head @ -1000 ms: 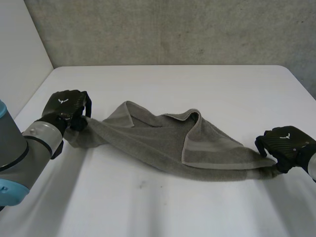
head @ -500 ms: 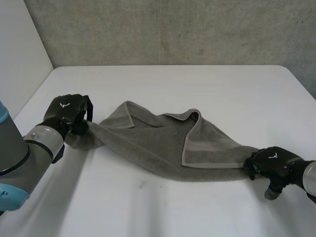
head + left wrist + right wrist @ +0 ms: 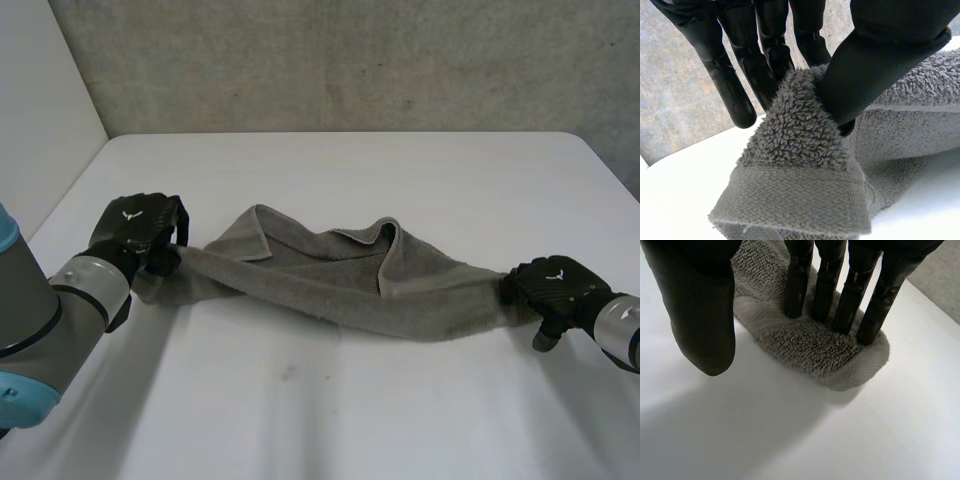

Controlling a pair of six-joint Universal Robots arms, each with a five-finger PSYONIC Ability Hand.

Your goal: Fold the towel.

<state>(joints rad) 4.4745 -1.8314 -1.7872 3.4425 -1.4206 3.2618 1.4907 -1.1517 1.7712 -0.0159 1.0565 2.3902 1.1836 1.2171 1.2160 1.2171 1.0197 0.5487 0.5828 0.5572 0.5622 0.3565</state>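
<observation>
Towel (image 3: 340, 285), grey terry, lies bunched into a long narrow band across the middle of the white table (image 3: 350, 420). Its long axis runs from near the table's left edge to near its right edge, roughly in line with the front edge, and the right end sits a little closer to the front than the left. Around the middle of the band a layer is turned over on itself, leaving a raised fold with a hemmed border.

In the head view the left hand (image 3: 135, 225) sits at the towel's left end and the right hand (image 3: 555, 290) at its right end, but both are seen from the back and neither hold can be read there. The wrist views show them. In the left wrist view the towel (image 3: 805, 165) end is lifted, with its hemmed border hanging below, and the left hand (image 3: 875, 65) clamps the pile between its thumb and the fingers (image 3: 770, 50) behind it. In the right wrist view the right hand (image 3: 700, 305) grasps nothing. Its straight fingers (image 3: 832, 285) stand with their tips on the rounded end of the towel (image 3: 810, 347), which lies flat on the table (image 3: 840, 440), and the thumb hangs apart over the bare tabletop just beside the cloth.
</observation>
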